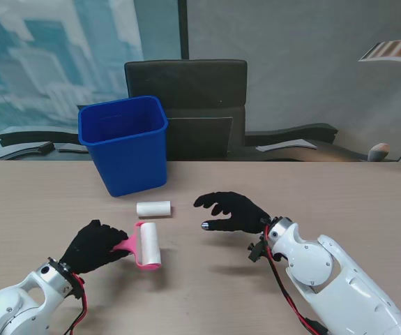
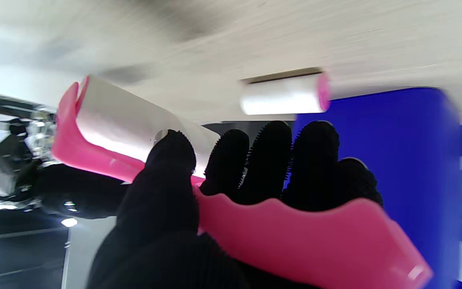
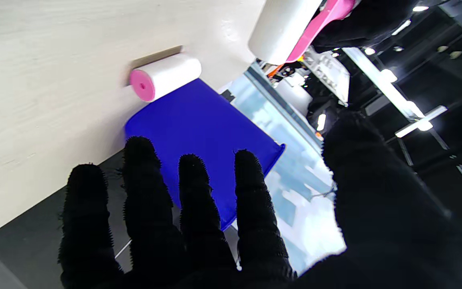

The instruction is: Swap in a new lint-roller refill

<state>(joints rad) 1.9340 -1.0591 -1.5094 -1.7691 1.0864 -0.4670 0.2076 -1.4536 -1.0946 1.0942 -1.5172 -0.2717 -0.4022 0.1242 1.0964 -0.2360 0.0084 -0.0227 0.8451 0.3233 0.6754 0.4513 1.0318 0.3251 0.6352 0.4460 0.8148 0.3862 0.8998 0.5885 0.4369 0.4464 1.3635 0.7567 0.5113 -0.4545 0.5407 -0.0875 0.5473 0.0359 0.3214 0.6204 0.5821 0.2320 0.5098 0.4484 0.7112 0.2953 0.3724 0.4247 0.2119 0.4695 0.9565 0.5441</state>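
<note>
L hand (image 1: pixel 95 246) gripping roller handle (image 1: pixel 125 244), lower left; used roll (image 1: pixel 149 244) axis vertical in frame. R hand (image 1: pixel 231 209) fingers spread, empty, right of roll, nearest.

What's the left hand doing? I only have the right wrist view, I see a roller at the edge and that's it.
Observer: The left hand is closed around the pink handle of the lint roller, with the white roll pointing toward the right hand.
Operator: Is the loose roll on the table near it?
Observer: Yes, the spare refill lies just farther from me than the roller, between it and the blue bin, apart from both.
Operator: Anything in the bin?
Observer: The stand view shows only its blue inside walls; its floor is hidden, so I cannot tell.
</note>
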